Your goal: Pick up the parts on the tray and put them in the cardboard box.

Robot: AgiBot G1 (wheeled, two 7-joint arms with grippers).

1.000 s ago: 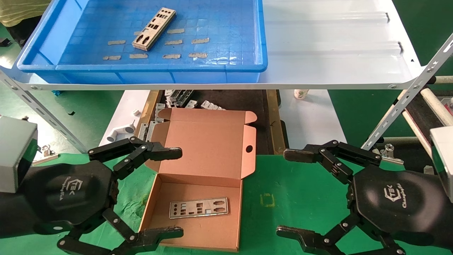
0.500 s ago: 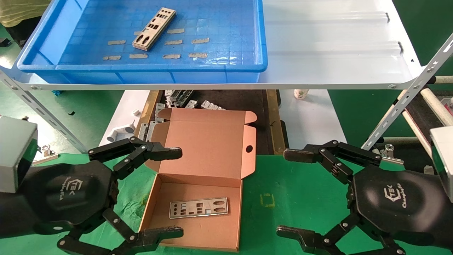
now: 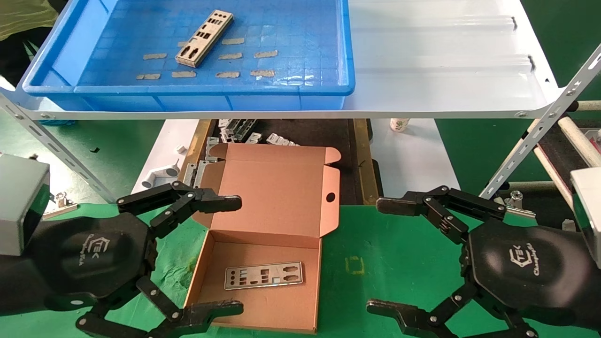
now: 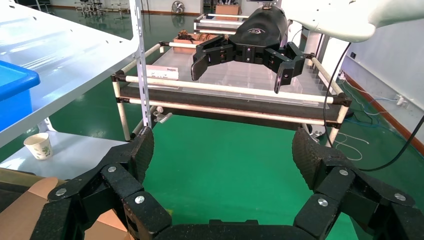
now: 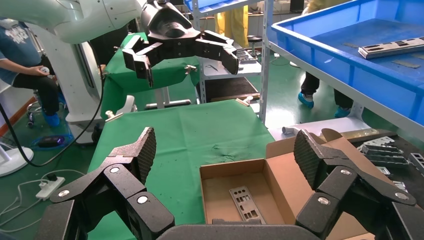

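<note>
One silvery punched plate (image 3: pixel 204 38) lies in the blue tray (image 3: pixel 188 88) on the white shelf, among tan tape strips. A second plate (image 3: pixel 263 275) lies flat inside the open cardboard box (image 3: pixel 277 197) on the green table; it also shows in the right wrist view (image 5: pixel 245 202). My left gripper (image 3: pixel 232 255) is open and empty just left of the box. My right gripper (image 3: pixel 382 256) is open and empty right of the box. In the right wrist view the tray (image 5: pixel 350 55) holds its plate (image 5: pixel 390 47).
The white sheet-metal shelf (image 3: pixel 446 70) overhangs the far side with slotted legs (image 3: pixel 535 141). Grey metal brackets (image 3: pixel 244 134) and a white pipe fitting (image 3: pixel 159 176) lie behind the box. A paper cup (image 3: pixel 399 124) stands further right. A roller rack (image 4: pixel 225 90) stands beyond the right arm.
</note>
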